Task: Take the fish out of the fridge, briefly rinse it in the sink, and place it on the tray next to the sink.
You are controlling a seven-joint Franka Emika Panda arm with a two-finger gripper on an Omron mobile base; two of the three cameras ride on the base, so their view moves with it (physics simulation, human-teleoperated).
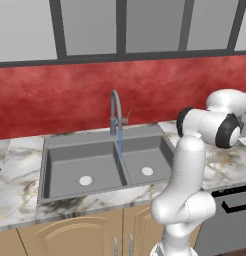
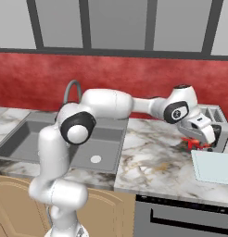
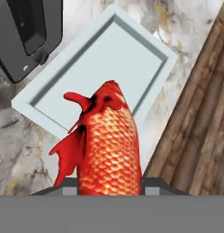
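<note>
Fish is the object here, though the room comes first. A red wall (image 1: 70,100) with grey panes above it backs a white marble counter (image 2: 153,162) veined in brown and grey, over tan wooden cabinet doors (image 1: 70,237). Brown plank flooring (image 3: 200,127) shows past the counter edge in the hand view. To the arm's left lies the wide dark grey two-basin sink (image 1: 102,162) with round pale drains and a tall arched grey faucet (image 1: 115,112), from which a thin blue stream runs down. The white arm reaches well right of the sink, over bare counter. Beyond the gripper (image 2: 197,143) sits a dark grey boxy toaster (image 2: 217,121), and just below and ahead of it a pale blue-grey rectangular tray (image 3: 114,59) with a shallow raised rim. The gripper is clamped around the small red-orange fish (image 3: 107,145), which hangs over the tray's near edge. Its long axis runs straight out from the fingers, forked tail end pointing away toward the tray. Scales are glossy and netted, fins ragged and deep red.
</note>
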